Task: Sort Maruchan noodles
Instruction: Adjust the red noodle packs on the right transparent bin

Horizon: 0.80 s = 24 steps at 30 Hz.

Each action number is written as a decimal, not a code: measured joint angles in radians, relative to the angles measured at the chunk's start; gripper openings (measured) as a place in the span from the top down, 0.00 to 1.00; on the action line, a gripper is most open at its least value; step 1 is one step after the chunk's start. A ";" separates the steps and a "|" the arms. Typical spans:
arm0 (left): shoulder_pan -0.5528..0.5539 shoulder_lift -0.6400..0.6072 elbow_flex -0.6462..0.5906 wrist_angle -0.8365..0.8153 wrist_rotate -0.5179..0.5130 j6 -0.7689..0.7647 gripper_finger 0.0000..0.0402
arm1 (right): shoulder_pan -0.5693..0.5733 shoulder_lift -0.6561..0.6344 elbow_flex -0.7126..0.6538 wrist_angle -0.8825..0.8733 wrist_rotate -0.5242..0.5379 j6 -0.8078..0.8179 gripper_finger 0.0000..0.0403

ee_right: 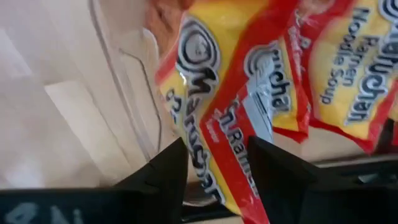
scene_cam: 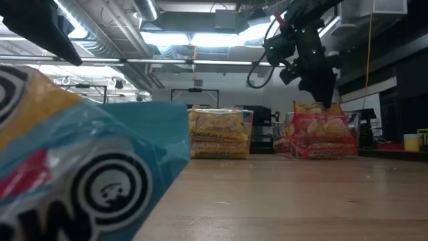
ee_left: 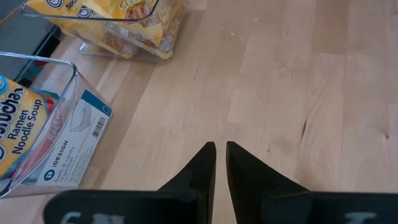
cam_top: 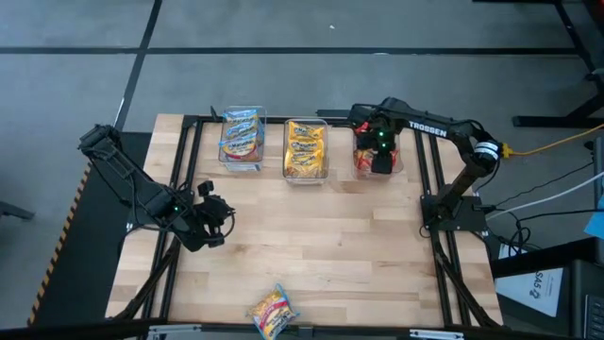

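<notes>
High view: three clear bins filled by colour; right claw [cam_top: 381, 161] parted over red-trimmed packets [cam_top: 368, 156] in the right bin [cam_top: 398, 162], nothing gripped. Left claw [cam_top: 219, 219] nearly closed, empty. One packet [cam_top: 273, 311] left at the desk [cam_top: 330, 246] edge.

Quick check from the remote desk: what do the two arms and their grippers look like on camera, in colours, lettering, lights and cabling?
Both arms are black, jointed tubes. The right arm carries white TROSSEN lettering, a white band near one joint and green lights by the right gripper. The left arm shows one green light and looped black cabling near the left gripper. Fingers are dark, flat and tapered.
</notes>
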 joint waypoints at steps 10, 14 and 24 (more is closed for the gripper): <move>0.000 0.000 0.000 0.000 0.000 0.000 0.92 | 0.001 0.000 0.000 -0.004 0.253 -0.051 0.57; 0.000 0.000 0.000 0.000 0.000 0.000 0.92 | 0.001 0.000 0.000 -0.007 0.390 -0.059 0.57; 0.000 0.000 0.000 -0.030 -0.002 0.000 0.92 | 0.000 0.000 0.000 -0.113 0.332 0.024 0.57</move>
